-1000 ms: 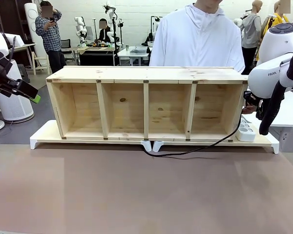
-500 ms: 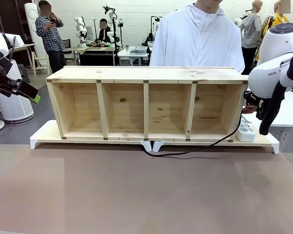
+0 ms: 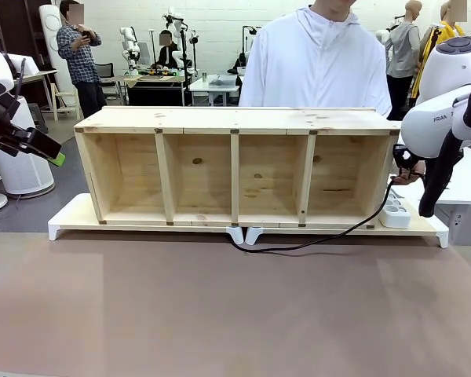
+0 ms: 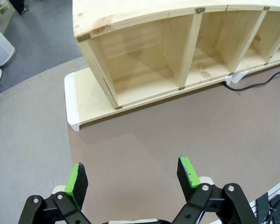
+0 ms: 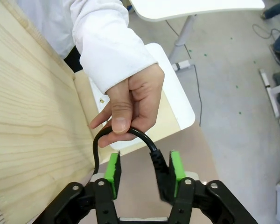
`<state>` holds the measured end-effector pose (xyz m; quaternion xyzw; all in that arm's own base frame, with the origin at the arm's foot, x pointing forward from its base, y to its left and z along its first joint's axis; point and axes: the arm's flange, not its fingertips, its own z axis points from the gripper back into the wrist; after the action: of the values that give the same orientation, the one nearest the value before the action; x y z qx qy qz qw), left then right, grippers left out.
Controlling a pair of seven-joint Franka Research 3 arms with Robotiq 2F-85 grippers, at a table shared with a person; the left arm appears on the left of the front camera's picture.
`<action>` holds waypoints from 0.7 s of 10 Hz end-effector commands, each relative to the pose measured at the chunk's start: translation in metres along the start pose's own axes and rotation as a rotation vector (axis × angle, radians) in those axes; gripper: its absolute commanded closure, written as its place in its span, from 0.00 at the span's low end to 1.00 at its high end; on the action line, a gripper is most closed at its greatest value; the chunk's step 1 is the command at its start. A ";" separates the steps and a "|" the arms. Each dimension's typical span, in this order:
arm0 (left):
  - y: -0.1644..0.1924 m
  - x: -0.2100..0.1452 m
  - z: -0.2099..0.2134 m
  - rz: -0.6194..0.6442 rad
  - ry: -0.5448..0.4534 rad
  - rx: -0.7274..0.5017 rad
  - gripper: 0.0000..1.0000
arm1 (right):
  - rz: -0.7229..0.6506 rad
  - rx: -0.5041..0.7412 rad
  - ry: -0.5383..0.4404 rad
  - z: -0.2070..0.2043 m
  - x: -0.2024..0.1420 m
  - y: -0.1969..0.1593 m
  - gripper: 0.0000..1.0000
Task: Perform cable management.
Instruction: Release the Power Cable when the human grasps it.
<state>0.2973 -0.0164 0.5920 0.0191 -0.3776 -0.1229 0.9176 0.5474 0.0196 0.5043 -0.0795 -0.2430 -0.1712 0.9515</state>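
Observation:
The black cable [image 3: 314, 242] runs from my right gripper along the table to the gap under the shelf's middle. In the right wrist view a person's hand [image 5: 130, 100] pinches a loop of the cable [image 5: 130, 132] beside the shelf's end. Its black plug [image 5: 161, 170] hangs between the green pads of my right gripper [image 5: 144, 169], against one pad, with a gap to the other; the jaws stand part open. My right gripper [image 3: 404, 163] sits at the shelf's right end. My left gripper [image 4: 133, 175] is open over bare table, far left [image 3: 53, 157].
A wooden shelf [image 3: 235, 119] with four open compartments stands on two white risers [image 3: 71, 220] across the table's far half. The person stands behind it. A white side table [image 5: 196, 7] is beyond the right end. The brown tabletop [image 3: 220, 314] in front is free.
My right arm has shifted slightly to the right at the shelf's end. The cable on the table and my left arm have not moved.

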 end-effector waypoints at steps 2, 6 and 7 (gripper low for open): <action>0.000 0.002 -0.001 0.003 -0.011 0.004 0.00 | 0.006 0.015 0.000 0.000 0.000 0.001 0.23; 0.000 0.002 -0.001 0.003 -0.011 0.004 0.00 | -0.004 -0.002 0.001 -0.001 0.001 -0.002 0.00; 0.000 0.002 -0.001 0.003 -0.011 0.004 0.00 | -0.004 -0.002 0.001 -0.001 0.001 -0.002 0.00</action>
<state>0.2973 -0.0164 0.5920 0.0191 -0.3776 -0.1229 0.9176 0.5472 0.0094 0.5036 -0.0816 -0.2398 -0.1796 0.9506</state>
